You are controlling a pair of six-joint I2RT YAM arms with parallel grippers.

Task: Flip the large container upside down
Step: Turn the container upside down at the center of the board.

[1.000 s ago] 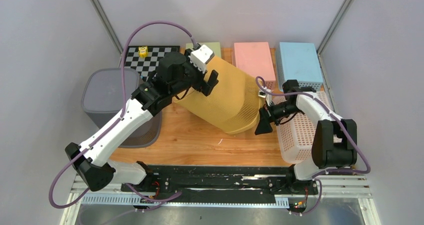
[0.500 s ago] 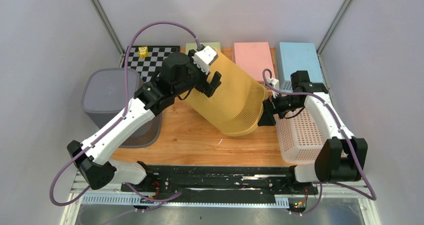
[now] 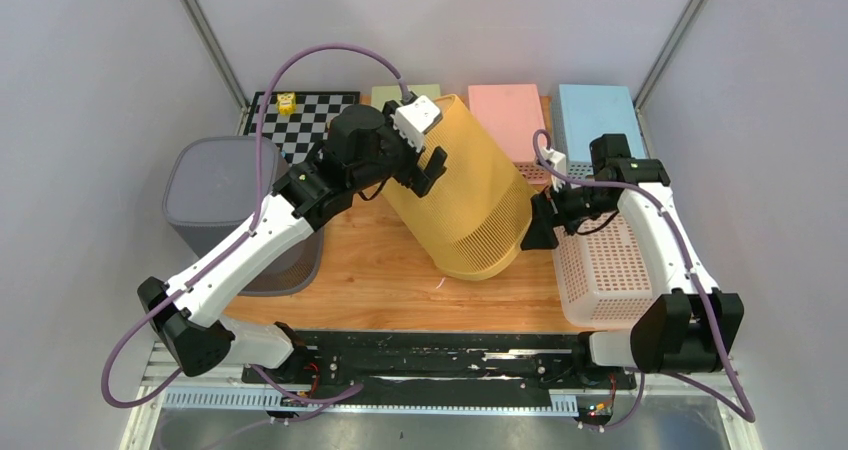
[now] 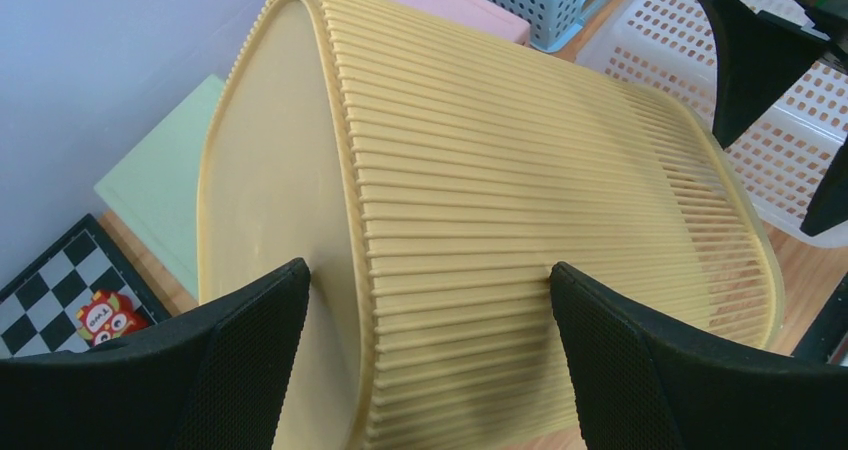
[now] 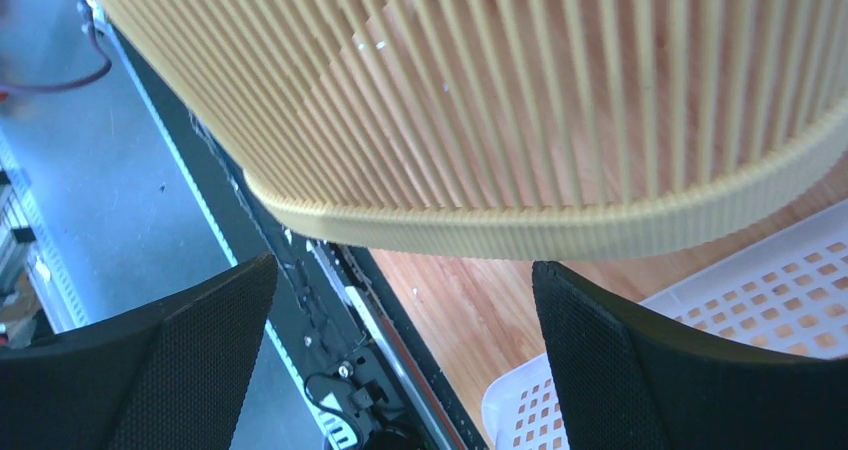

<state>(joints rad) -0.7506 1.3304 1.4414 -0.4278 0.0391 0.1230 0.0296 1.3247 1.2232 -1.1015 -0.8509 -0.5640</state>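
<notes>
The large container (image 3: 470,205) is a yellow slatted bin. It stands tilted on the wooden table, its closed base up toward the back left and its rim low at the front right. My left gripper (image 3: 424,166) holds the base corner; in the left wrist view (image 4: 430,360) one finger lies on the flat base and the other on the slatted side (image 4: 520,170). My right gripper (image 3: 538,226) is open and empty beside the rim. In the right wrist view (image 5: 405,355) the rim (image 5: 520,232) hangs just beyond its fingertips.
A grey bin (image 3: 215,195) stands at the left. A white perforated basket (image 3: 610,270) lies at the right under my right arm. A checkerboard (image 3: 310,105) with a small yellow toy (image 3: 287,102) and green, pink (image 3: 505,110) and blue (image 3: 598,120) boxes line the back.
The container has tipped steeper, its base held by my left gripper. My right gripper has risen, staying by the rim.
</notes>
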